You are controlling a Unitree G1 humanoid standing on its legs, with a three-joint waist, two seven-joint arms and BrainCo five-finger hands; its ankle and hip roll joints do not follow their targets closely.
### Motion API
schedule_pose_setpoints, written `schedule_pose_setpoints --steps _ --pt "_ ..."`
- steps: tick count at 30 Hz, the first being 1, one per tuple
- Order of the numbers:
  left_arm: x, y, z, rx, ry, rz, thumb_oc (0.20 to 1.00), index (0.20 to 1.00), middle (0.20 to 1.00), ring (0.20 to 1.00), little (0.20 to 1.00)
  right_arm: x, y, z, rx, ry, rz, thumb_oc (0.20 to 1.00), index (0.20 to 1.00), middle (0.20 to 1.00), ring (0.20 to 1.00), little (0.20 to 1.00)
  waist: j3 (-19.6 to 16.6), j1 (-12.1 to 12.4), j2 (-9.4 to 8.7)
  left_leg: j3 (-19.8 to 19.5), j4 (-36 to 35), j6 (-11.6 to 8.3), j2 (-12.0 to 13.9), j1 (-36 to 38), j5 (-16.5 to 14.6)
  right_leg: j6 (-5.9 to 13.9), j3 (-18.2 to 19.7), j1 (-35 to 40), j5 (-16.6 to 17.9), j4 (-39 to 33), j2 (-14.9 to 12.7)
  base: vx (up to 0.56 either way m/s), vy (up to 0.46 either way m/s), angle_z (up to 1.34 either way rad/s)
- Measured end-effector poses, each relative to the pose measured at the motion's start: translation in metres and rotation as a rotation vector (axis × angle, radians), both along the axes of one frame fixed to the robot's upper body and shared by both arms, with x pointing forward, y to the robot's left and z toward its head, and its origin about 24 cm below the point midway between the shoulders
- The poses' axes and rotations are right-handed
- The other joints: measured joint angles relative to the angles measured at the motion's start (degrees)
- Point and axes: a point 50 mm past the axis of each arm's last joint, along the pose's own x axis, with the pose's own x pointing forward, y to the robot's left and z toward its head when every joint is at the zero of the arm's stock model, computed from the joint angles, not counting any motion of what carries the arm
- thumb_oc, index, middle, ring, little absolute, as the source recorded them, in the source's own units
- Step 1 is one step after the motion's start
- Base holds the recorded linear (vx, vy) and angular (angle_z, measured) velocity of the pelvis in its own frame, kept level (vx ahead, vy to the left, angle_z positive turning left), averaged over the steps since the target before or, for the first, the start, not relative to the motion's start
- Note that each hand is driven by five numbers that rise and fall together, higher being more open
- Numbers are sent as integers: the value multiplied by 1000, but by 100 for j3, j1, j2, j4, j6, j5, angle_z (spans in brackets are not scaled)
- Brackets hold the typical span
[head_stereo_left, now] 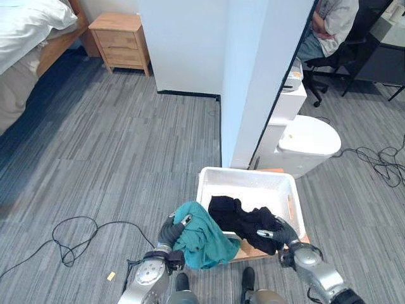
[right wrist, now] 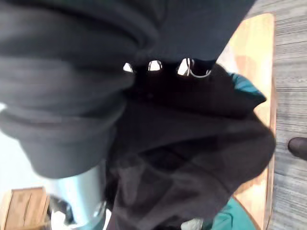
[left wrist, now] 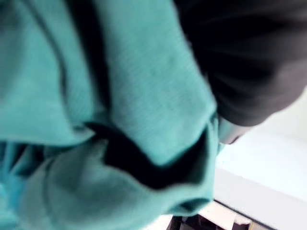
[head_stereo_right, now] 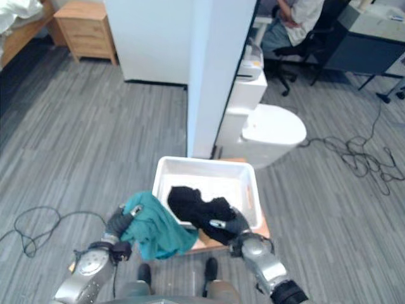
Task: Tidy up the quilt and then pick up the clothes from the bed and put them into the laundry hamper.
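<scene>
One white laundry hamper (head_stereo_left: 209, 179) sits on a wooden board, with one black garment (head_stereo_left: 243, 220) draped over its near edge and clutched by the right hand (head_stereo_left: 283, 235), while one teal garment (head_stereo_left: 201, 237), bunched at the near-left corner, is gripped by the left hand (head_stereo_left: 171, 232).

The near half of the white hamper (head_stereo_left: 209, 180) is blocked by a black garment (head_stereo_left: 243, 221) draped over its near rim; the far half is left open, with a white partition wall (head_stereo_left: 253, 76) standing just beyond it
</scene>
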Motion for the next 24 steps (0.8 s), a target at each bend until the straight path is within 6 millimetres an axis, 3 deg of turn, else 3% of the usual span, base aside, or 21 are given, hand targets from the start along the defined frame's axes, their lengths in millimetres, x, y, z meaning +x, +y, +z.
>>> schedule_pose_setpoints --steps 5,9,13,17,20,22,24 --pt "-3 23 -10 30 43 124 200 200 200 200 200 -11 -23 -3 12 6 -88 1000 1000 1000 1000 1000 -13 -13 -21 62 -5 -40 9 84 -45 -2 71 17 -2 -1 -4 7 1 -7" --pt "-10 38 -11 46 49 188 200 200 200 200 200 -31 -40 -13 31 48 -165 1000 1000 1000 1000 1000 -22 -9 -37 83 -6 -46 13 122 -54 -2 115 33 -2 -1 6 14 1 -5" --pt "-15 44 -11 49 41 213 200 200 200 200 200 -42 -45 -14 51 27 -200 1000 1000 1000 1000 1000 -75 -42 -122 95 -7 -15 19 183 -85 -10 126 84 -9 -2 12 36 1 -2" --pt "-21 45 -14 47 57 207 200 200 200 200 200 -37 -55 -4 67 -57 -257 1000 1000 1000 1000 1000 -167 -91 -239 116 -7 -12 18 195 -86 -11 137 80 -9 -2 -3 12 2 -1" --pt "-27 45 -17 49 77 212 200 200 200 200 200 -28 -61 30 72 -208 -265 1000 1000 1000 1000 1000 -207 -181 -287 211 -6 -18 11 262 -92 -10 168 89 -7 -2 5 12 -4 -15" --pt "-31 47 -19 56 92 235 200 200 200 200 200 -29 -85 36 20 -229 -346 1000 1000 1000 1000 1000 -266 -201 -301 316 -7 -4 12 322 -143 -46 183 89 -30 -3 -32 34 -17 -26" --pt "-40 56 -23 49 128 338 200 200 200 200 200 -55 -120 22 -171 -98 -439 1000 1000 1000 1000 1000 -365 -272 -303 341 -8 -8 3 338 -173 -46 198 91 -30 -3 -42 29 -35 -8"
